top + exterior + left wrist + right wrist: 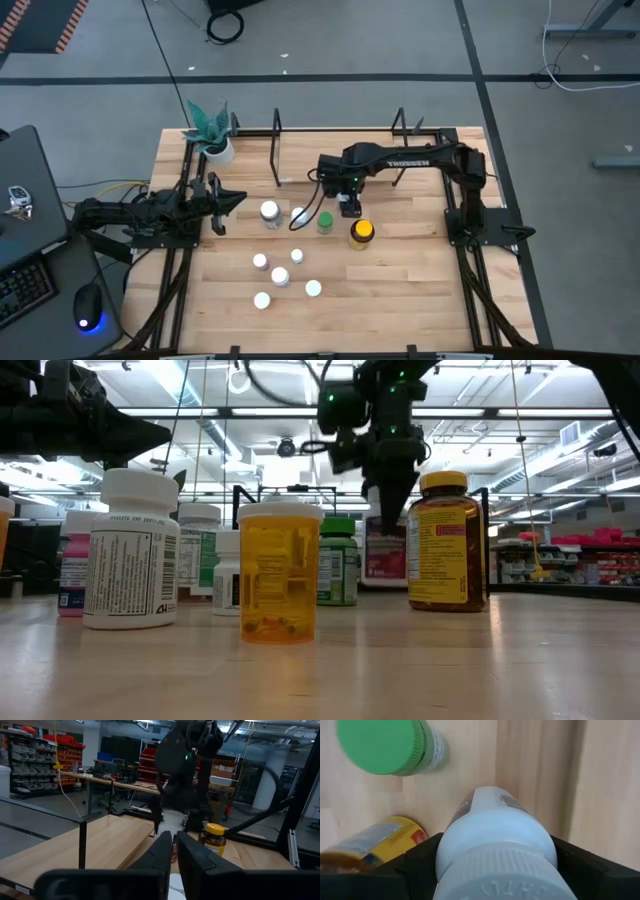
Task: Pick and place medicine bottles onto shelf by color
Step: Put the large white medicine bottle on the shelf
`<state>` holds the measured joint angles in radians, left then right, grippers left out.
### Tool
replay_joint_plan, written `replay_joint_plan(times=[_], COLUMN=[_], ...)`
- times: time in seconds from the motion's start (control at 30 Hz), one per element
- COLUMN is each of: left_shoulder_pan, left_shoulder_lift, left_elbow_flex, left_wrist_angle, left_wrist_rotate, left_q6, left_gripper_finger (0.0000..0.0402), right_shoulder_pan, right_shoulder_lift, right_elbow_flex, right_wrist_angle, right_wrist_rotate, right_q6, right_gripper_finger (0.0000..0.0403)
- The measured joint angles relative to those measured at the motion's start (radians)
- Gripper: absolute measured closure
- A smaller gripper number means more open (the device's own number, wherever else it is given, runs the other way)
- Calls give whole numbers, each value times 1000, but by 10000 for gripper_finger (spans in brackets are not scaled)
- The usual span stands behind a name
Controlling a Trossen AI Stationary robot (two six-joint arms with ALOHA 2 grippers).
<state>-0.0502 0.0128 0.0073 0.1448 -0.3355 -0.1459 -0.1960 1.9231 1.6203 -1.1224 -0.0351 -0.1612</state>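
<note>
Where wooden tabletop (400, 290) ends, grey floor (400, 60).

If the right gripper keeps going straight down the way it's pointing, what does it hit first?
Probably bare wooden tabletop. The right gripper, shut on a white plastic bottle, points down between the green-capped bottle and the yellow-capped amber bottle. The height above the wood is unclear.

The right arm reaches across the table, its dark two-finger right gripper (349, 208) pointing down, fingers clamped on a white bottle. The left arm rests raised at the table's left edge, its dark left gripper (228, 200) nearly closed, holding nothing.
</note>
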Motion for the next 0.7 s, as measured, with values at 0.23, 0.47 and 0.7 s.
replay_joint_plan(times=[0.23, 0.47, 0.7], left_shoulder_pan=[0, 0, 0], left_shoulder_lift=[0, 0, 0], left_elbow_flex=[0, 0, 0], left_wrist_angle=[0, 0, 0], left_wrist_rotate=[0, 0, 0], left_q6=[0, 0, 0], left_gripper_finger=[372, 362, 365], right_shoulder_pan=[-31, -111, -218], right_shoulder_lift=[-85, -110, -109], right_elbow_flex=[0, 0, 0], right_wrist_angle=[-49, -111, -123], right_wrist_rotate=[-11, 14, 28], right_q6=[-31, -102, -191], right_gripper_finger=[88, 88, 88])
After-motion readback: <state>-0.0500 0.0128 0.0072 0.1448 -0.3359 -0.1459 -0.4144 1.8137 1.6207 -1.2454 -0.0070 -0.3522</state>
